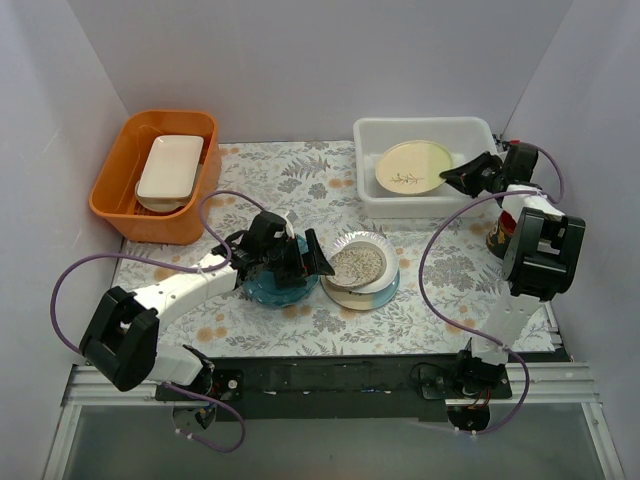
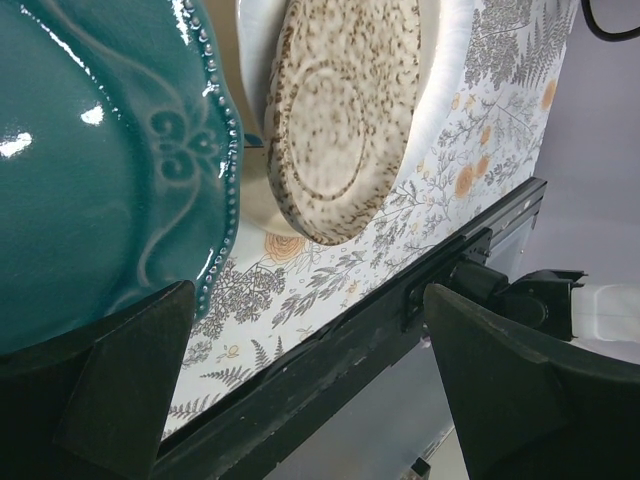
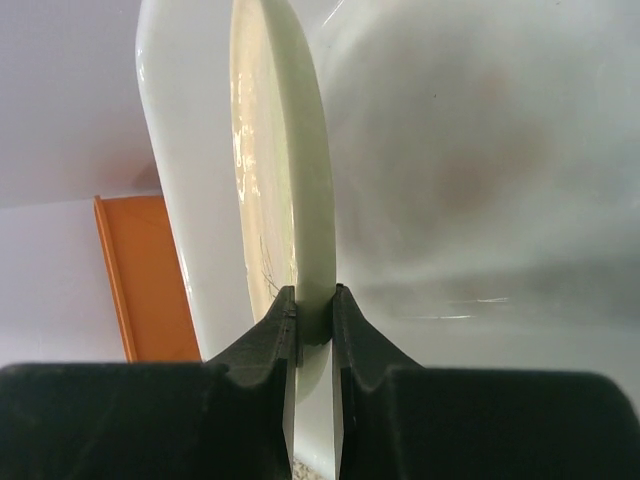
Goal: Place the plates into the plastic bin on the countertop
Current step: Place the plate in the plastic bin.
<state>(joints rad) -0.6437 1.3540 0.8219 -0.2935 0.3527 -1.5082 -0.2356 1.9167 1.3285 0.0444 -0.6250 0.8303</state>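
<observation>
Nearest me, well short of the white translucent plastic bin (image 1: 420, 124), my left claw (image 1: 305, 262) is spread wide and empty at the teal scalloped plate (image 2: 90, 170), beside a stack topped by a speckled plate (image 1: 358, 264). Farther off, my right claw (image 3: 313, 300) pinches the cream floral plate (image 1: 412, 167), tilted inside the bin. Next, I judge, I lower it flat and let go.

Grey-and-white leaf-print tabletop (image 1: 300, 180) dotted with small orange flowers

The teal plate (image 2: 90, 170) bears embossed scrolls; the speckled plate (image 1: 357, 262) is cream flecked brown; the cream plate (image 1: 412, 167) shows a brown sprig; white translucent bin (image 1: 420, 123), orange tub (image 1: 108, 190).
</observation>
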